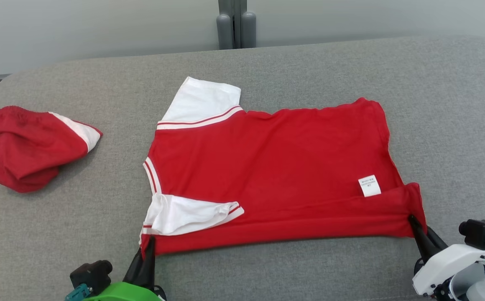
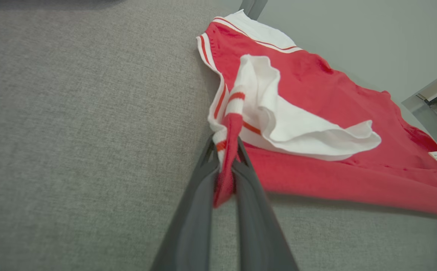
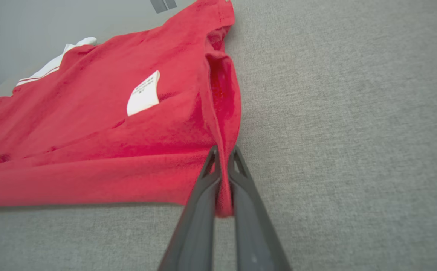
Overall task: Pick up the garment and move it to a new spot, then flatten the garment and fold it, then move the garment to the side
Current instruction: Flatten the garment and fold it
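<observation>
A red garment (image 1: 267,167) with white sleeves and a white label lies spread on the grey cushion, its near edge folded up over itself. My left gripper (image 1: 148,244) is shut on the garment's near left corner, beside the folded white sleeve (image 1: 184,215). In the left wrist view the red and white fabric (image 2: 228,158) is pinched between the dark fingers of that gripper (image 2: 226,150). My right gripper (image 1: 414,221) is shut on the near right corner. The right wrist view shows a red fold (image 3: 224,165) clamped in the right gripper (image 3: 223,152).
A second red and white garment (image 1: 29,146) lies bunched at the left end of the grey cushion (image 1: 351,71). A grey post (image 1: 236,23) stands behind the cushion against a pale wall. Bare cushion runs along the front and right of the shirt.
</observation>
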You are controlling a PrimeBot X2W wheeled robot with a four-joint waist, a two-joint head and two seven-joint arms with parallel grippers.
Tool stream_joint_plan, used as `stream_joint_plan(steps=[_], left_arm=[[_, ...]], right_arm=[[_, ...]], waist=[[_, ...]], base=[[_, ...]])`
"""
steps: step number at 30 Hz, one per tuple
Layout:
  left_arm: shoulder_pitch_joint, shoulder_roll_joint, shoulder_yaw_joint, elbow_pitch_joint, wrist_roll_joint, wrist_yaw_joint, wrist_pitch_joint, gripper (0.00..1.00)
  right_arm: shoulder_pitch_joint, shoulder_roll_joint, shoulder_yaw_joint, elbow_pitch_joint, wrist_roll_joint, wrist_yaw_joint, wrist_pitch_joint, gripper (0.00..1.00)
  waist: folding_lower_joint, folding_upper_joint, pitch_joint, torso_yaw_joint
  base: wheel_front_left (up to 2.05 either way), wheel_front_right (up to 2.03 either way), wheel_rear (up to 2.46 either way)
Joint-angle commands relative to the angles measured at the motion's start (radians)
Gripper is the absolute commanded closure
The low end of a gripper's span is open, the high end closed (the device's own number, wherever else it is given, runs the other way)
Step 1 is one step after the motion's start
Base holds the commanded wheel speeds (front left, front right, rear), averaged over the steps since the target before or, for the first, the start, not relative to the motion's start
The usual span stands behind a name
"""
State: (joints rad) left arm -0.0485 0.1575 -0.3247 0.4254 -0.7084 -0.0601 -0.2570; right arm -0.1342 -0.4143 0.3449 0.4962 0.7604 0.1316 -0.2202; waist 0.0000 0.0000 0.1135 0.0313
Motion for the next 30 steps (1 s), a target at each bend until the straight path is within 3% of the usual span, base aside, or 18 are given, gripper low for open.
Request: stream_joint_plan(steps=[1,2,3,4,14,23,30], left_arm=[[0.016,0.008,0.002,-0.012,0.012,0.018,-0.004,0.82],[0.02,0.013,-0.005,-0.022,0.028,0.029,-0.005,0.3],[0.026,0.01,-0.008,-0.028,0.037,0.038,-0.006,0.0],[0.031,0.005,-0.008,-0.031,0.043,0.043,-0.006,0.0],[-0.014,-0.007,0.06,-0.107,0.103,0.06,-0.008,0.0],[-0.053,0.012,0.162,-0.196,0.264,0.086,-0.007,0.0],[-0.027,0.026,0.23,-0.214,0.327,0.082,-0.007,0.0]], right_arm=[[0.025,0.007,-0.02,-0.014,0.001,-0.002,0.008,1.0],[0.04,0.013,-0.032,-0.024,-0.007,-0.002,0.013,0.69],[0.05,0.019,-0.042,-0.034,-0.018,-0.002,0.017,0.09],[0.056,0.028,-0.053,-0.042,-0.023,-0.002,0.018,0.0],[0.049,0.108,-0.151,-0.152,-0.129,-0.001,0.004,0.0],[0.025,0.174,-0.216,-0.257,-0.263,-0.001,-0.037,0.0],[0.045,0.198,-0.245,-0.308,-0.342,-0.001,-0.044,0.0]], waist=[[0.0,0.0,-0.004,0.002],[0.0,0.0,-0.006,0.002],[0.0,0.0,-0.008,0.0],[0.0,0.0,-0.011,-0.001],[0.0,0.0,-0.042,-0.029],[0.0,0.0,-0.063,-0.043],[0.0,0.0,-0.085,-0.041]], base=[[0.0,0.0,0.0],[0.0,0.0,0.0],[0.0,0.0,0.0],[0.0,0.0,0.0],[0.0,0.0,0.0],[0.0,0.0,0.0],[0.0,0.0,0.0]])
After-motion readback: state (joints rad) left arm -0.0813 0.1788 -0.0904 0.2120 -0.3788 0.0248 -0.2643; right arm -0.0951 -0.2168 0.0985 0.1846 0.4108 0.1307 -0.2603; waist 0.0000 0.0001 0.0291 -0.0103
